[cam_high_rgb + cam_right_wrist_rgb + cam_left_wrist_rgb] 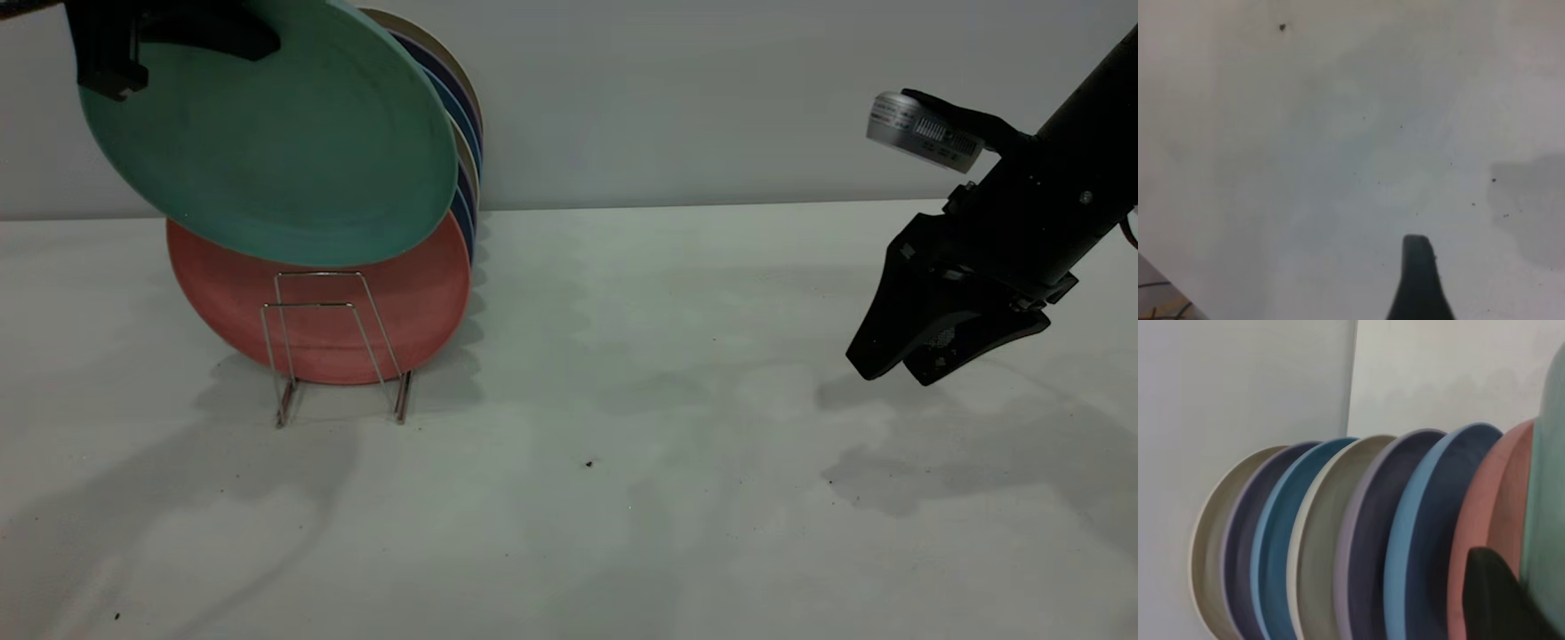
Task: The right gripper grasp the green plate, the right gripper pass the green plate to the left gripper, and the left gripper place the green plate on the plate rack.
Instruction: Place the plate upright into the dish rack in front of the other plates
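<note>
My left gripper [120,76] at the top left is shut on the upper rim of the green plate [284,142]. It holds the plate tilted in the air above the front of the plate rack [307,305]. The plate's lower edge overlaps the top of the salmon-pink plate [427,293] standing in the rack. In the left wrist view the green plate [1548,487] sits beside one black finger [1491,600]. My right gripper [896,373] hangs open and empty above the table at the far right. One of its fingers [1418,280] shows over bare table.
Behind the pink plate [1498,493] a row of blue, purple and olive-tan plates [462,116] stands in the rack, also seen in the left wrist view [1358,540]. The two front rack loops hold no plate. The white table [622,444] runs between rack and right arm.
</note>
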Action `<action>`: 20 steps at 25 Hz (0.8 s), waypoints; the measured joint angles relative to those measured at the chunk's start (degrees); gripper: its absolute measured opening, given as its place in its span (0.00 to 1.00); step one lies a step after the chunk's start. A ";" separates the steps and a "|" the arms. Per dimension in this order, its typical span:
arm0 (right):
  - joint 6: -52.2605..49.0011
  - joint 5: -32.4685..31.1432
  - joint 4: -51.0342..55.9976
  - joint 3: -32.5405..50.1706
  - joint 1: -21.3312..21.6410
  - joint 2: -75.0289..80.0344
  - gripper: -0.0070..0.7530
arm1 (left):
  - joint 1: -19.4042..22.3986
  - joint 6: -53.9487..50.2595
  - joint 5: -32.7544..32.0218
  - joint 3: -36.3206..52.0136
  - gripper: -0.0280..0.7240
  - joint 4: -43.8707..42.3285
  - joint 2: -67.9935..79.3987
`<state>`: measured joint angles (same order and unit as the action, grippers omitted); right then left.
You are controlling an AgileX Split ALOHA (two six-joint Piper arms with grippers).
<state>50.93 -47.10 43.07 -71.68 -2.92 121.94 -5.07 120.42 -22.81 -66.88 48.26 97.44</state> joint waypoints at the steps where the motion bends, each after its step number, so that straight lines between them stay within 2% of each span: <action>1: 0.00 0.00 0.00 0.00 0.00 0.00 0.77 | 0.00 0.00 0.00 0.00 0.21 0.00 0.00; 20: 0.00 0.00 -0.13 0.00 0.02 0.00 0.77 | 0.00 0.00 -1.06 0.00 0.21 -1.85 4.55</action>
<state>50.93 -47.10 42.95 -71.68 -2.89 121.94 -5.07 120.42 -23.87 -66.88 46.41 101.99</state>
